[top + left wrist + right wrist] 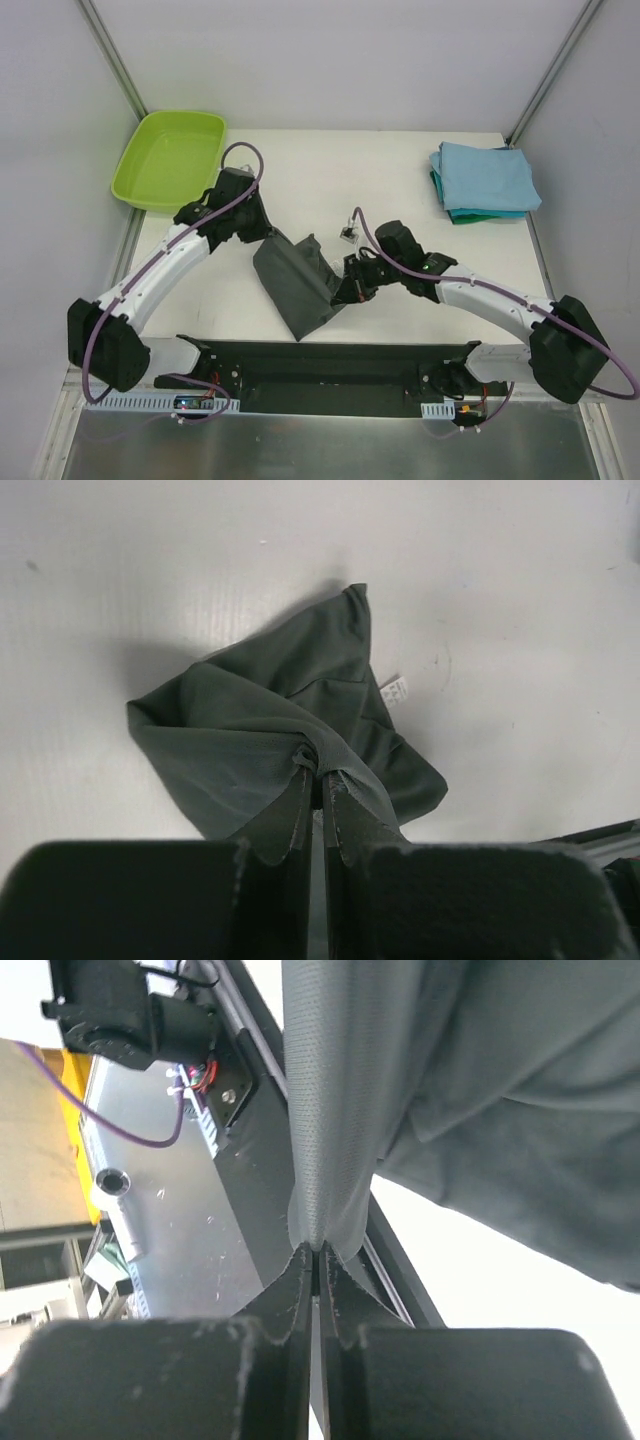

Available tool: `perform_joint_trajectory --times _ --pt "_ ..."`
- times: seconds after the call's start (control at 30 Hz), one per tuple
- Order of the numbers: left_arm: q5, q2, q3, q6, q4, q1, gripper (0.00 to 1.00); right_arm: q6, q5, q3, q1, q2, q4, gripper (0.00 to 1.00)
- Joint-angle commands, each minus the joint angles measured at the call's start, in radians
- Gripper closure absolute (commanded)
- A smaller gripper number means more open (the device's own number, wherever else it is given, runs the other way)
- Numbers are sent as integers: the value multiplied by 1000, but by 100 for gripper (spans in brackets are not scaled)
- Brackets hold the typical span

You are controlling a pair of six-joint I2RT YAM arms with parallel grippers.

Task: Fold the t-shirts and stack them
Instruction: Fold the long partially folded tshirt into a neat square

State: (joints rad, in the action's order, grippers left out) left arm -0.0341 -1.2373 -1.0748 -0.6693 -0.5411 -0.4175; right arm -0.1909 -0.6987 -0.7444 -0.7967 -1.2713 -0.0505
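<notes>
The dark charcoal-grey t-shirt (300, 280) hangs bunched between both grippers over the middle of the white table, its lower end near the front edge. My left gripper (262, 232) is shut on its upper left part; in the left wrist view the cloth (260, 730) bunches at the fingertips (318, 770). My right gripper (345, 290) is shut on its right edge; in the right wrist view the cloth (350, 1090) rises from the closed tips (316, 1250). A light blue folded shirt (485, 175) lies on a teal one (480, 214) at the back right.
A lime-green plastic tub (170, 158) stands at the back left corner. The black mounting rail (330, 360) runs along the near edge. Grey walls enclose the table.
</notes>
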Motion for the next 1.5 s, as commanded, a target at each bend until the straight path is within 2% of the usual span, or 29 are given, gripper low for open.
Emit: perform_joint_trajectory --times 0.0,0.3,0.63,0.73,0.77,0.8,0.87,0.93,0.97,1.0,1.03,1.07,1.2,1.27,1.37,1.47 --pt "11 -117 -109 22 92 -26 100 -30 21 49 71 79 -51 100" --pt "-49 -408 -280 39 113 -49 100 14 68 73 206 61 -121 99" --pt "-85 -599 -372 63 112 -53 100 57 90 47 304 -91 -124 100" --pt "-92 -651 -404 60 112 -53 100 65 183 28 315 -117 -127 92" --pt "-90 -668 -416 59 112 -53 100 71 227 17 318 -128 -132 85" --pt "-92 -683 -428 62 112 -53 88 79 278 5 318 -135 -146 80" --pt "-116 -695 -454 68 112 -53 59 109 336 -35 321 -146 -184 72" --pt "-139 -680 -474 71 112 -55 44 128 349 -71 323 -131 -222 62" --pt "-133 -659 -476 68 110 -56 33 131 355 -81 321 -106 -235 57" --pt "-113 -636 -476 66 112 -60 17 128 357 -87 320 -87 -242 48" --pt "-90 -604 -468 66 113 -63 1 128 346 -92 318 -60 -247 25" --pt "-75 -569 -458 69 113 -67 1 130 329 -93 317 -33 -252 4" --pt "-96 -440 -352 79 147 -69 1 97 240 -78 269 52 -241 4" --pt "-171 -395 -263 83 187 -69 1 55 197 -63 217 69 -183 4" --pt "-283 -375 -171 83 246 -69 1 -8 159 -55 121 43 -83 4" --pt "-320 -390 -108 77 279 -69 1 -36 165 -76 47 -40 -26 4"
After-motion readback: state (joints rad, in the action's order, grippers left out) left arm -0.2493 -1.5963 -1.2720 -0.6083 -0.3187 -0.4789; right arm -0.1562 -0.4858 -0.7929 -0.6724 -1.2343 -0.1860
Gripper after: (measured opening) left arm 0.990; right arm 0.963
